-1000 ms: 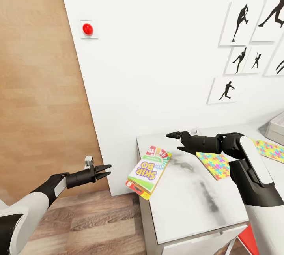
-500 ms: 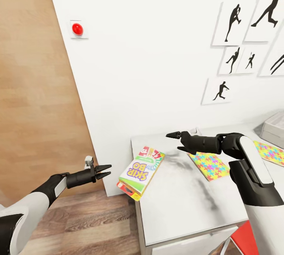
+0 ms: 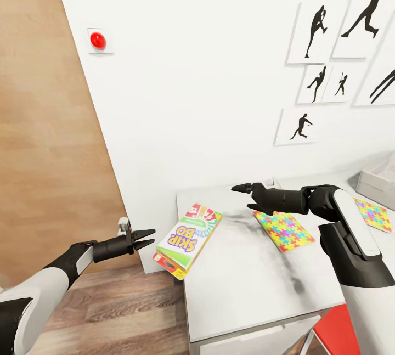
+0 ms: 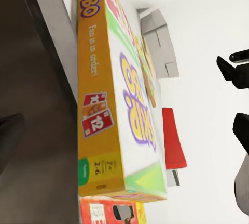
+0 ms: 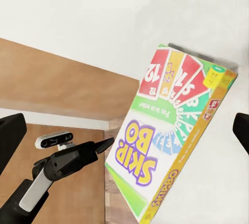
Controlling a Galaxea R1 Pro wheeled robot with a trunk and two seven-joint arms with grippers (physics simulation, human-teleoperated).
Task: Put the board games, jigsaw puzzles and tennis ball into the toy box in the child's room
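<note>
Left end effector (image 3: 144,237) open, empty, just beside board game (image 3: 187,238) overhanging worktop (image 3: 258,294) edge, long axis diagonal; right end effector (image 3: 248,196) open, empty, farther off

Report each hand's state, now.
Left hand: open, empty, short of the Skip-Bo box.
Right hand: open, empty, above the table.

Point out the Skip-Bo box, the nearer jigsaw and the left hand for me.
Skip-Bo box (image 3: 184,238), head view, on its lid's purple lettering.
Nearer jigsaw (image 3: 285,231), head view, middle of its patterned face.
Left hand (image 3: 147,237), head view, midway between its open fingertips.
</note>
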